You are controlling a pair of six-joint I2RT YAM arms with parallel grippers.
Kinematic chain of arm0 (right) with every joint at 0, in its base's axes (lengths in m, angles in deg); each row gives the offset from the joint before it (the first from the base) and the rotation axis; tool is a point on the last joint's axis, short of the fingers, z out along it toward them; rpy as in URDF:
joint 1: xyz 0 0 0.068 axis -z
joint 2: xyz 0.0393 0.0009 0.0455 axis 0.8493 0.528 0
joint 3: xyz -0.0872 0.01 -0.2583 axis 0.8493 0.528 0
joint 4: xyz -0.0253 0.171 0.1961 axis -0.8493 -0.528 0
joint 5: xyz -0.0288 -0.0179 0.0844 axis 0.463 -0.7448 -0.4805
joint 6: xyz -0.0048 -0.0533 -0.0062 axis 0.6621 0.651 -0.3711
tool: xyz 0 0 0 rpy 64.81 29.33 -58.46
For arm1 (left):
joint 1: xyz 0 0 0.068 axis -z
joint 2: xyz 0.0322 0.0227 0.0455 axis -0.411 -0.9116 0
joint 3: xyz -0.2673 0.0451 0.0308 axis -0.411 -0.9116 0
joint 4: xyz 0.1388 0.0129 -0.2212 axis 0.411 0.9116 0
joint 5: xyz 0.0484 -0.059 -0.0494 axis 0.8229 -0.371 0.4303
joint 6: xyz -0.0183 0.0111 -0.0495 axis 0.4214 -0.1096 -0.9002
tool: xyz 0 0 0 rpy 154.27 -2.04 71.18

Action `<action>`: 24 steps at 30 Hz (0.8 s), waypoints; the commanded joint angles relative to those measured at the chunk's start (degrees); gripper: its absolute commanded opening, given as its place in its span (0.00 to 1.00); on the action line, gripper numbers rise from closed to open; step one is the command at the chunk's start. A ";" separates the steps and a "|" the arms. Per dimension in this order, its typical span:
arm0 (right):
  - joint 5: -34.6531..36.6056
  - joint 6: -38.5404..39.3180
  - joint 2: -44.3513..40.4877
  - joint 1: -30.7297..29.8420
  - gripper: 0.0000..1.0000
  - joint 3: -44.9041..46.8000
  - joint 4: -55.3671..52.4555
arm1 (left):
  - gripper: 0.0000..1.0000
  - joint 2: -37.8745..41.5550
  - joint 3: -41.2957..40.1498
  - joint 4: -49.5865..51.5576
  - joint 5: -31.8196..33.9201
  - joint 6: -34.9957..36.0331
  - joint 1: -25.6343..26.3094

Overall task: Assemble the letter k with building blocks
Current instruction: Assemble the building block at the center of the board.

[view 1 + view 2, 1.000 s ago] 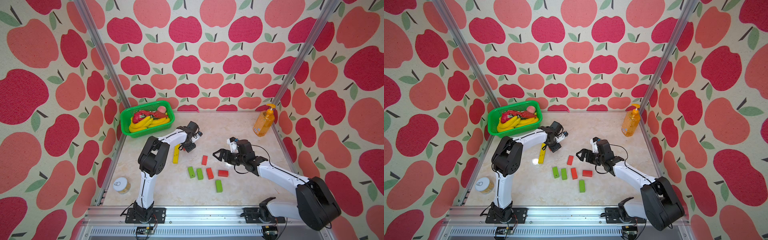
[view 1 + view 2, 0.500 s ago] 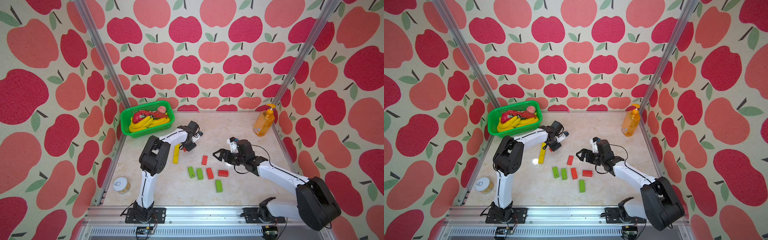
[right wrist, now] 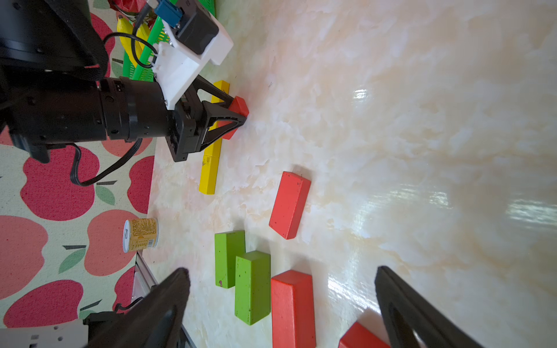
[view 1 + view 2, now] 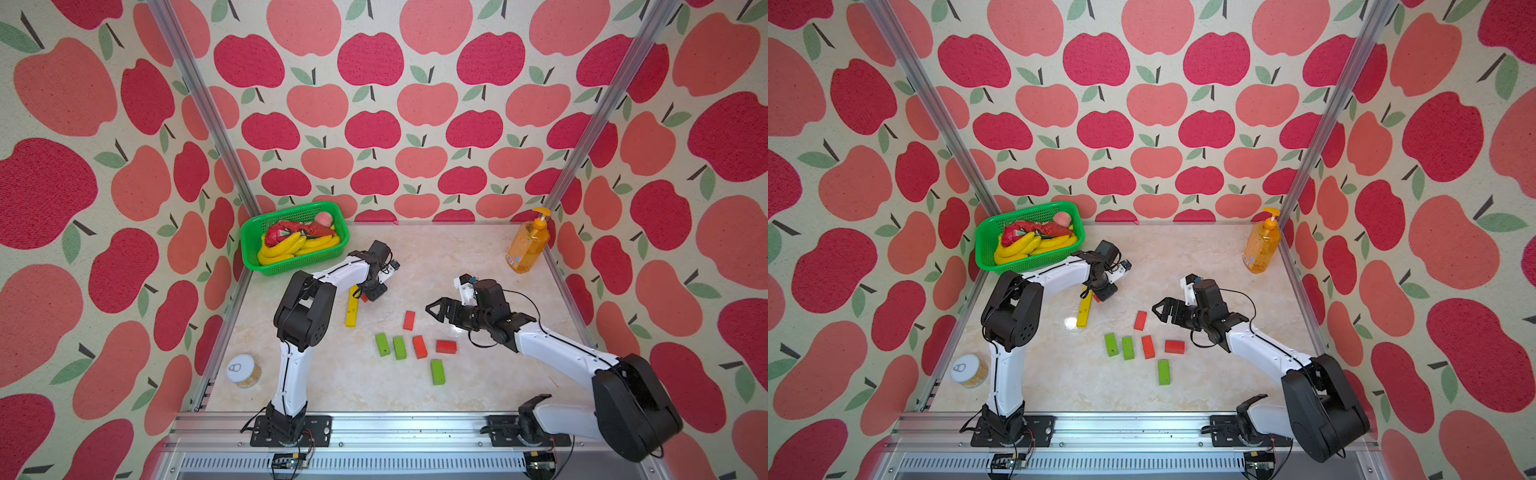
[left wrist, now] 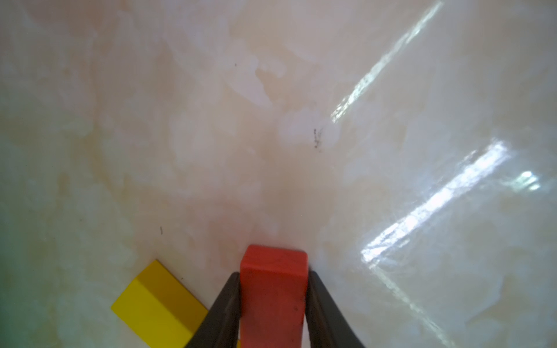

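Three walls [image 4: 374, 124] papered with red and coral apples with green leaves close in the scene, filling the top and both sides of both top views. Two aluminium posts [image 4: 206, 99] slant down along the back corners. The floor of the cell is a glossy cream, marble-patterned tabletop [image 4: 436, 257], which catches bright white streaks of light [image 5: 437, 205]. A ribbed metal rail [image 4: 415, 428] crosses the bottom edge.

The left gripper [image 5: 273, 274] has been closed onto the red brick [image 5: 272, 301] lying just beside the yellow bar [image 4: 351, 311]. One second earlier, its jaws were set wider.
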 commanded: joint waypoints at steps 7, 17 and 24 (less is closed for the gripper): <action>-0.07 -0.47 -0.72 -0.23 0.99 0.40 0.39 | 0.39 -1.03 -1.55 2.56 0.44 0.13 -0.45; -0.20 -0.36 -0.19 -0.22 0.99 -0.21 0.29 | 0.39 -1.57 -0.99 2.63 0.95 0.29 -0.45; -0.28 -0.35 0.07 -0.26 0.99 -0.22 0.54 | 0.44 -2.10 -0.57 2.93 1.30 0.18 -0.35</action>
